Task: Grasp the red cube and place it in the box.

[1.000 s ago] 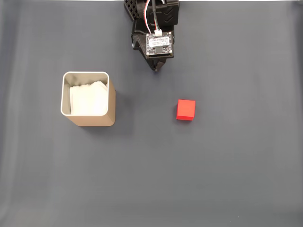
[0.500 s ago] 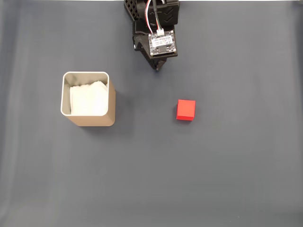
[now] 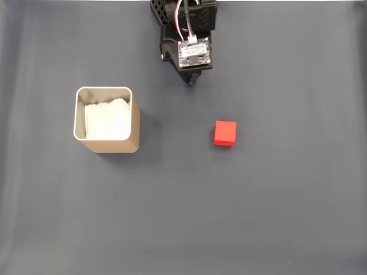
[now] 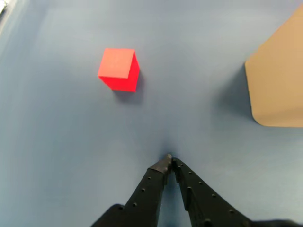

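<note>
With little shifted since a second ago, the black two-finger gripper (image 4: pixel 169 159) is being held closed and empty, well apart from the small matte red cube (image 3: pixel 225 133) lying ungrasped right of the tan square box (image 3: pixel 107 120).

1. The fixed view looks straight down on the whole mat (image 3: pixel 275 217) from high up.
2. The wrist view looks forward and down, close to the mat.
3. Both share the cube (image 3: pixel 225 133) (image 4: pixel 119 69) and box (image 3: pixel 107 120) (image 4: pixel 277 80).
</note>
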Available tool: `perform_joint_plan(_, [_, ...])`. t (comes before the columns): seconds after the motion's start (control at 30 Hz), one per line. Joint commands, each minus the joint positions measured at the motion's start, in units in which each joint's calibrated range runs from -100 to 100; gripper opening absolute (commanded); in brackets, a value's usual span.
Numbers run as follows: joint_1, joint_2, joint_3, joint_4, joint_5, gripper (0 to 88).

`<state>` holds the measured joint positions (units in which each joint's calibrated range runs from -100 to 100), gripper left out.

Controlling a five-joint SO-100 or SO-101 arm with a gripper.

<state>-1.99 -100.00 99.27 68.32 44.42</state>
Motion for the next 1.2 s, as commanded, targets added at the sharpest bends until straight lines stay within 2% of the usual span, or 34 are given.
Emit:
perform_joint_plan(0.0, [1.3, 0.7, 0.2, -5.8, 0.2, 0.3])
perform_joint_plan(0.2, [2.0, 2.9, -2.0, -14.2, -0.1, 0.3])
perform_joint_plan(0.67, [0.8, 14.1, -20.7, -20.8, -2.2, 0.2])
perform_joint_plan(0.9, [-0.8, 23.3, -34.8, -19.6, -3.6, 0.2])
perform_joint_plan(1.17, [-4.5, 34.6, -50.4, -8.0, -3.4, 0.2])
